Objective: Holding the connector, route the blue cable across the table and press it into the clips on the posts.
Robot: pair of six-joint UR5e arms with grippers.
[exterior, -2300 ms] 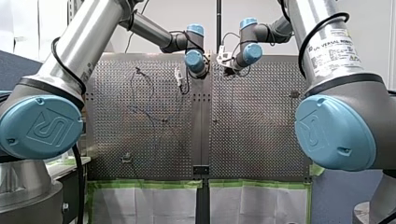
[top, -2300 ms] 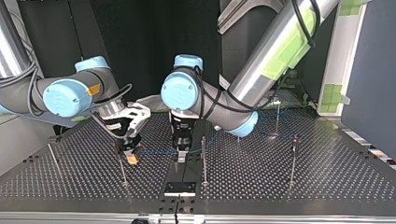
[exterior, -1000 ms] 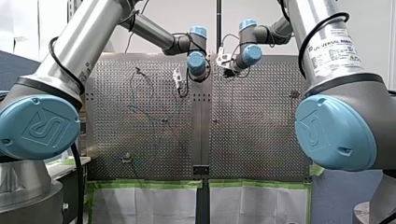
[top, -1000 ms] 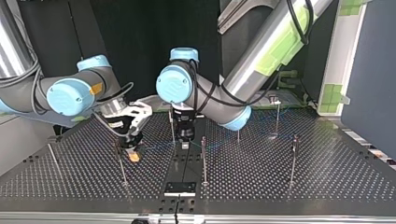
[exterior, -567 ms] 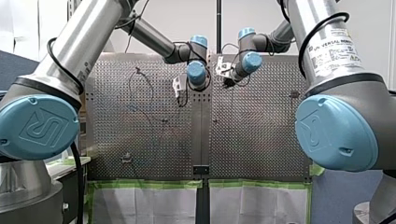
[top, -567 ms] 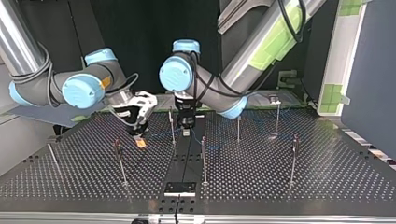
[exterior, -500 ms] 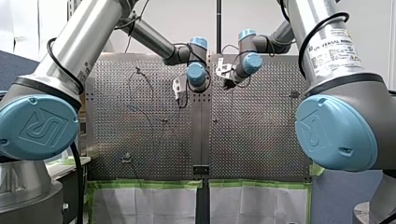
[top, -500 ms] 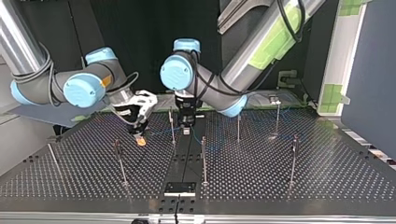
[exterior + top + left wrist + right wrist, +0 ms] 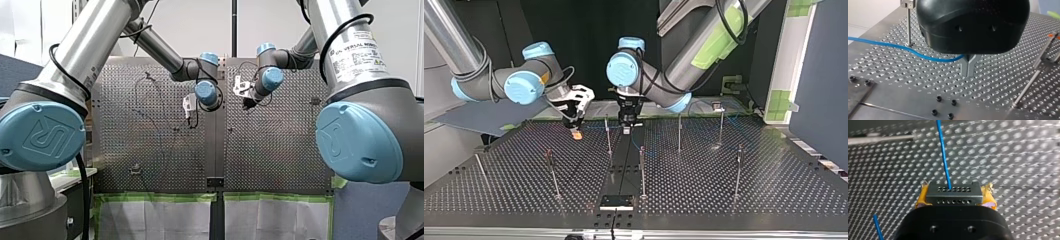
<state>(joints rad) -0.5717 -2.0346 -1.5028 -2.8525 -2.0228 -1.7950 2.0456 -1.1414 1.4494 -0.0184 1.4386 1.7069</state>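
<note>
Our right end effector (image 9: pixel 955 199), angled down over the bench (image 9: pixel 1023 157), clamps the connector (image 9: pixel 953 191) between yellow pads (image 9: pixel 989 198), the blue cable (image 9: pixel 943 152) running ahead from it; our left end effector (image 9: pixel 968 68), pointing straight down, has metal fingers (image 9: pixel 964 67) closed around that cable just above the bench.

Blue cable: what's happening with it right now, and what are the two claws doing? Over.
Right gripper shut on connector, yellow pads. Left gripper shut on blue cable, low over table. In the top view, a post stands between them.
</note>
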